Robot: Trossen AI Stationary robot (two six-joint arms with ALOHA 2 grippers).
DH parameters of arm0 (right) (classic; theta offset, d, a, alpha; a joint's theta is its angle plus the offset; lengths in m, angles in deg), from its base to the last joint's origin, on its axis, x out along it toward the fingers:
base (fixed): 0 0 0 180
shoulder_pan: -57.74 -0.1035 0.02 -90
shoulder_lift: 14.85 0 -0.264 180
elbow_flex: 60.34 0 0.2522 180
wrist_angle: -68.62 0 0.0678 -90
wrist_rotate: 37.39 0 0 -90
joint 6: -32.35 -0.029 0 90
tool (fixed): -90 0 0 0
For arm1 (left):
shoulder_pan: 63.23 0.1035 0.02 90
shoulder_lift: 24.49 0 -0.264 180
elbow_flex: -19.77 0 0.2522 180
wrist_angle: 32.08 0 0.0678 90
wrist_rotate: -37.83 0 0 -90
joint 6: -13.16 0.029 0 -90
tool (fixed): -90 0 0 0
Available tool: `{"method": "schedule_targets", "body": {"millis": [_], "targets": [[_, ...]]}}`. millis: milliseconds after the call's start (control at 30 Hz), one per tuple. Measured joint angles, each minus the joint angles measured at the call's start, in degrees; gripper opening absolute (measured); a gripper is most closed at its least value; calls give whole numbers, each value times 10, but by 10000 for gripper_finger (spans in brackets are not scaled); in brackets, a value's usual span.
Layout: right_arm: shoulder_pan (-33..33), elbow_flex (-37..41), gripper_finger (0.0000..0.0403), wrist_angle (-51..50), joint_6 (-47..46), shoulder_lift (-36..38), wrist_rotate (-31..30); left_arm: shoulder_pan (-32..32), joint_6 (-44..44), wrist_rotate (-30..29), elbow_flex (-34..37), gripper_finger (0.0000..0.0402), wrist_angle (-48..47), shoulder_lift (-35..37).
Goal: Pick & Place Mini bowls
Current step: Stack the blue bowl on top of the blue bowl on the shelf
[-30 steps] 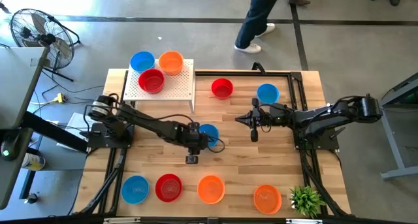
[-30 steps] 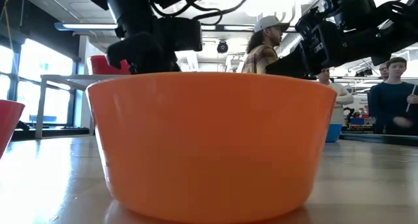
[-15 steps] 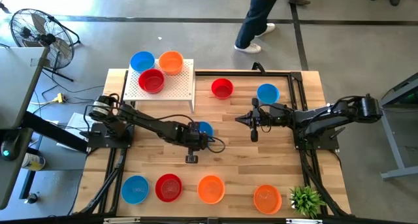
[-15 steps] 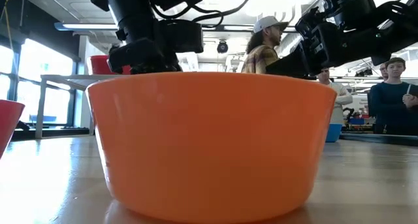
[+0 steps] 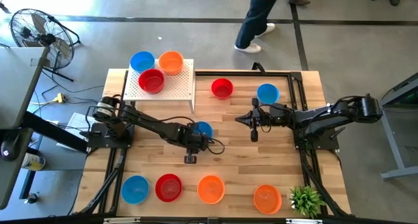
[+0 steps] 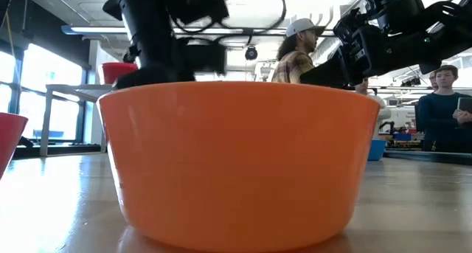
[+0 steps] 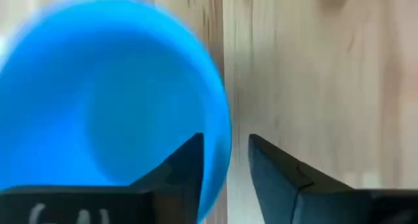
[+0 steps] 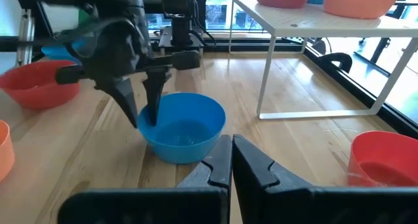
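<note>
My left end effector (image 7: 225,168) has come down over the blue mini bowl (image 5: 204,129) mid-tabletop (image 5: 235,172). Fingers now straddle its rim, one inside, one outside, slightly spread and not clamped yet; they were clear a second ago. Bowl sits flat on the wood. Right end effector (image 8: 231,160) pressed together, hovering nearby. Grasp looks imminent.

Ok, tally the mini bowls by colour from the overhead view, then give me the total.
Blue bowls: 4, e.g. the one on the white stand
Red bowls: 3, e.g. one mid-table
Orange bowls: 3, e.g. one at the near edge
Total: 10
</note>
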Motion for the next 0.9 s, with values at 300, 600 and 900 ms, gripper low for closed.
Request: {"method": "schedule_targets", "body": {"millis": [300,600,900], "targets": [[0,0,2,-4,2,0,0,0,5,8,-9,10,-3,-6],[0,0,2,-5,4,0,0,3,43,3,-152,4,-136,38],[0,0,1,-9,2,0,0,64,45,-17,-312,3,-271,93]]}}
